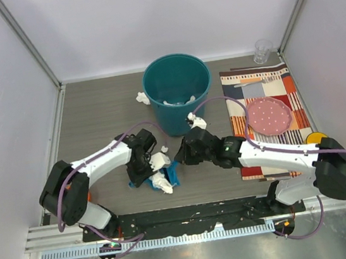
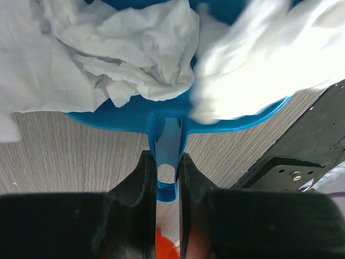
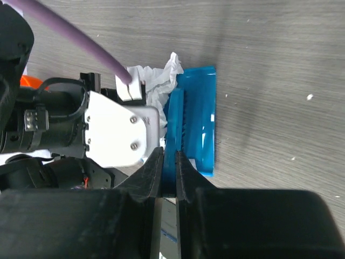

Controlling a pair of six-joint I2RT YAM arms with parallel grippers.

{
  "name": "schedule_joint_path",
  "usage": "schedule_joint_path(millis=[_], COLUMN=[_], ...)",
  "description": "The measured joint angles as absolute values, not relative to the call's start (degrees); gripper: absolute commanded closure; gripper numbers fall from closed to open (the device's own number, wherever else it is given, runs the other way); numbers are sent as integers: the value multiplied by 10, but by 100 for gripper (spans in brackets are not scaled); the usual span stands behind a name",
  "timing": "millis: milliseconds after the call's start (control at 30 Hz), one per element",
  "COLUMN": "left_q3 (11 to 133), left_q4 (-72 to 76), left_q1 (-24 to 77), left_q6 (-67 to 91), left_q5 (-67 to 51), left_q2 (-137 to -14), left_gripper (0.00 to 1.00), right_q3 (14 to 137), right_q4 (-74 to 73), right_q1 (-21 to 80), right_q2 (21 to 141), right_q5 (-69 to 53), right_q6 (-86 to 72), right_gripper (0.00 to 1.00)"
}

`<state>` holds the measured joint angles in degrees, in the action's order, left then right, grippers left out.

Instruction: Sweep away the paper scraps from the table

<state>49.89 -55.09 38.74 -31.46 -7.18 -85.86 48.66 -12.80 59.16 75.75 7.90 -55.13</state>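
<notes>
My left gripper [image 2: 167, 162] is shut on the handle of a blue dustpan [image 2: 135, 116] lying on the table [image 1: 94, 114]. Crumpled white paper scraps [image 2: 135, 48] fill the pan; from above they show beside the left gripper [image 1: 144, 170] as wads [image 1: 159, 162]. My right gripper [image 3: 170, 161] is shut on a blue brush [image 3: 197, 124], held at the pan's right side [image 1: 180, 156]. More paper scraps [image 3: 156, 81] lie by the brush. One scrap [image 1: 142, 98] sits left of the teal bin [image 1: 177, 90].
A striped placemat [image 1: 238, 89] at the right carries a pink plate [image 1: 270, 115] and cutlery [image 1: 256, 81]. A clear glass [image 1: 263, 50] stands at the far right corner. A yellow round thing [image 1: 315, 138] lies by the mat. White paper lies inside the bin.
</notes>
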Motion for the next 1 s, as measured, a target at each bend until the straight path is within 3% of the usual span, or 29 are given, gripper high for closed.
schedule_joint_path(millis=[433,600,867,1000], left_q3=[459,452,440,435], left_q4=[-519,-506,-544,-584], left_q1=[297,291,284,276], left_q6=[-318,-325,-421,-470], left_q5=[-113,-78,-3,15], left_q2=[-775,-769,-717,-696], left_gripper=[100,100,100,100], right_q3=[565,570,579,581], right_q4=[-267,-316,-378,-379], right_q1=[592,592,596,607], right_q2=[675,677,680,680], right_q5=[199,223,201,109], right_q6=[-476,-464,-429,-401], right_gripper=[99,99,99,99])
